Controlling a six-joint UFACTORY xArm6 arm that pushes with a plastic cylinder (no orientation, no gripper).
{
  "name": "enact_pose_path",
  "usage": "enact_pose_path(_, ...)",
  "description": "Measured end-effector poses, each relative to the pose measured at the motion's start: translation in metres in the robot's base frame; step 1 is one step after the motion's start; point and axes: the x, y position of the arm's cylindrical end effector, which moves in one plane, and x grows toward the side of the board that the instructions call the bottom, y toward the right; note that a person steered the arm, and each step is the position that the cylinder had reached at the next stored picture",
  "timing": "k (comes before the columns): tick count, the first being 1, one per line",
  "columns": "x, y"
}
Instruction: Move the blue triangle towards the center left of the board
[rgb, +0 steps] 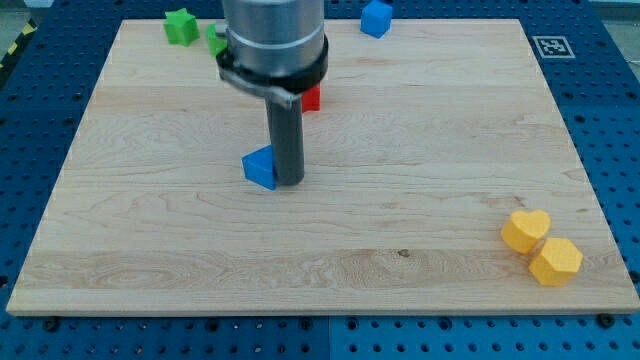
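Observation:
The blue triangle lies on the wooden board, a little left of the board's middle. My tip is down on the board right against the triangle's right side, touching it. The dark rod rises from there to the grey arm body at the view's top.
A red block sits partly hidden behind the rod. A green block and a second green block, partly hidden, lie at the top left. A blue block is at the top edge. A yellow heart and yellow hexagon lie bottom right.

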Motion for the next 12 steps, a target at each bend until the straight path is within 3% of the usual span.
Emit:
enact_pose_path(4, -0.023, -0.003)
enact_pose_path(6, 0.006, -0.01)
enact_pose_path(8, 0.003, -0.038)
enact_pose_path(10, -0.012, -0.037)
enact_pose_path(12, -0.054, -0.036)
